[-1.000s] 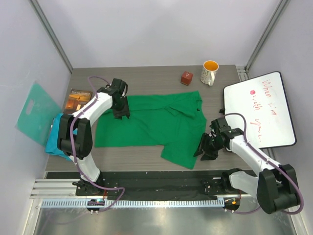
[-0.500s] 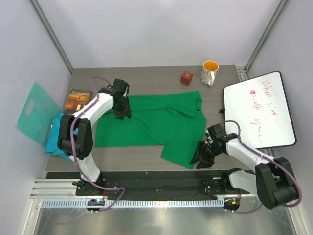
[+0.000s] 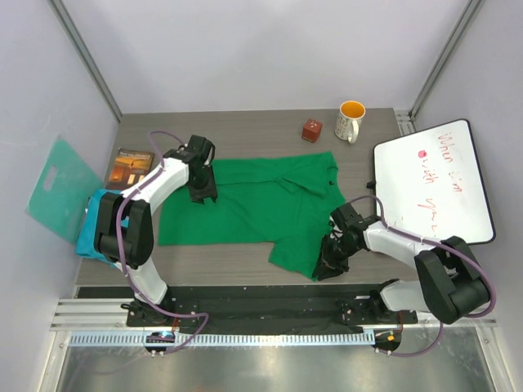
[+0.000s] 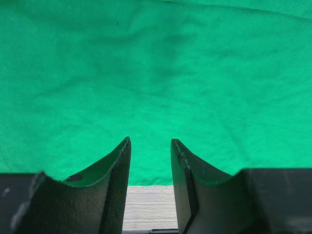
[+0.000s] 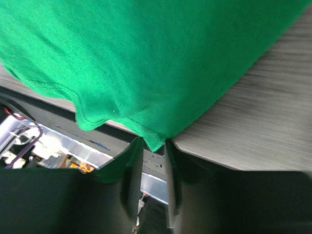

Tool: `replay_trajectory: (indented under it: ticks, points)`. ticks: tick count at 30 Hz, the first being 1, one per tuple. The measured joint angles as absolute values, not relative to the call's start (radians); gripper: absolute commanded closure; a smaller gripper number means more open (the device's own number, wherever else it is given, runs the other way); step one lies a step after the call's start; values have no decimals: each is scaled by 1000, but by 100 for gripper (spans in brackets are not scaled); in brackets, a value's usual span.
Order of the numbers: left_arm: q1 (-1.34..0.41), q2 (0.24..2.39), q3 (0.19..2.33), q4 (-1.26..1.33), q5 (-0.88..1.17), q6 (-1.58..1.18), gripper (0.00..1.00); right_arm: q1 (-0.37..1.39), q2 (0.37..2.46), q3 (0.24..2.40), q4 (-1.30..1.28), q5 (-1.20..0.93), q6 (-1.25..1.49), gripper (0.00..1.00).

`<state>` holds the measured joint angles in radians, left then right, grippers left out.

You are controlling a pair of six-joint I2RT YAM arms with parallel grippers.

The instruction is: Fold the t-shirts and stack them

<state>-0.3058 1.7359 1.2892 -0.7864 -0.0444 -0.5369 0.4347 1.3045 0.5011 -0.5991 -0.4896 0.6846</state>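
Top external view: green t-shirt (image 3: 253,204) lies partly folded at centre frame on the worktop (image 3: 245,135). One flap runs down toward the lower right, its tip at the near edge. Teal-blue t-shirt (image 3: 91,233) lies folded at the left edge of the worktop, partly behind the left arm.

Step, as judged: taking hold for the next fold of the green shirt. No stacking is possible yet.

Right hand (image 3: 327,265): low at the tip of the lower-right flap, arm reaching in from the lower right. In the right wrist view, the right hand (image 5: 153,146) has its fingers close together with the corner of the hem between them. A slit of gap shows below the tip, so I cannot tell whether the cloth is truly pinched.

Left hand (image 3: 202,192): at the upper-left corner of the shirt, arm stretched up the left side of the frame, wrist pointed down. In the left wrist view, the left hand (image 4: 150,146) has its fingers partly spread over the cloth edge. Bare worktop shows in the gap, and nothing is gripped.

Next move, as judged: confirm the right pinch, have the left hand take its corner, then lift and carry the cloth across the body. Risk: a thin hem tip could slip out.

Around the shirt: mug (image 3: 350,120) and small red-brown block (image 3: 311,130) at upper centre, whiteboard (image 3: 433,184) at right, book (image 3: 131,166) and teal board (image 3: 57,184) at left.
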Motion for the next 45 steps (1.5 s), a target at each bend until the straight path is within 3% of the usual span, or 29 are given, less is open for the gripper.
replay_trajectory:
  ticks: [3,28,37,45]
  points:
    - [-306,1736,1289,-786,-46,-538,61,439,1309,501,-593,-472,685,99]
    - [-258,1704,1256,-775,-64,-543,62,440,1219,529,-622,-381,676,99]
    - [-229,1687,1214,-776,-101,-561,55,440,1210,638,-637,-368,651,99]
    - [-82,1569,1055,-824,-152,-604,45,440,1244,709,-664,-368,633,99]
